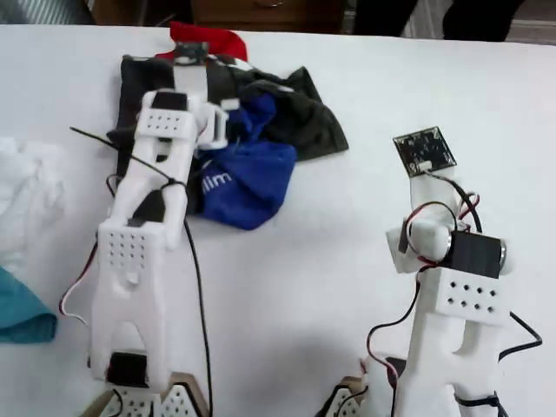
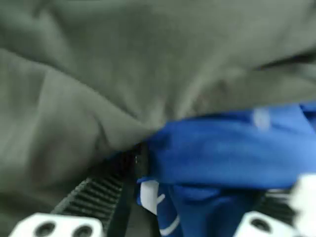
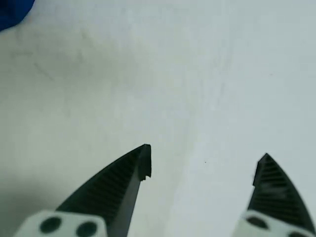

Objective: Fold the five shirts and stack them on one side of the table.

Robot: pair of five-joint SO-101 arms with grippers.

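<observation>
Left gripper (image 2: 197, 182): low in the shirt pile at the far left part of the table, jaws apart; blue cloth bulges between them, and nothing shows that it is clamped.
Right gripper (image 3: 205, 153): jaws wide apart with nothing between them, hanging over bare table on the right, well apart from the pile.
Blue shirt (image 1: 248, 182): crumpled at the near edge of the pile, touching the dark grey one; white print shows on it.
Dark grey shirt (image 1: 304, 122): bunched under and behind the blue shirt, spreading to the pile's right.
Red shirt (image 1: 208, 39): its edge pokes out at the far side of the pile.
White shirt (image 1: 26, 200): crumpled at the left edge of the table.
Teal shirt (image 1: 22, 308): just nearer than the white one, at the same edge.
Table (image 1: 330, 287): white top.
</observation>
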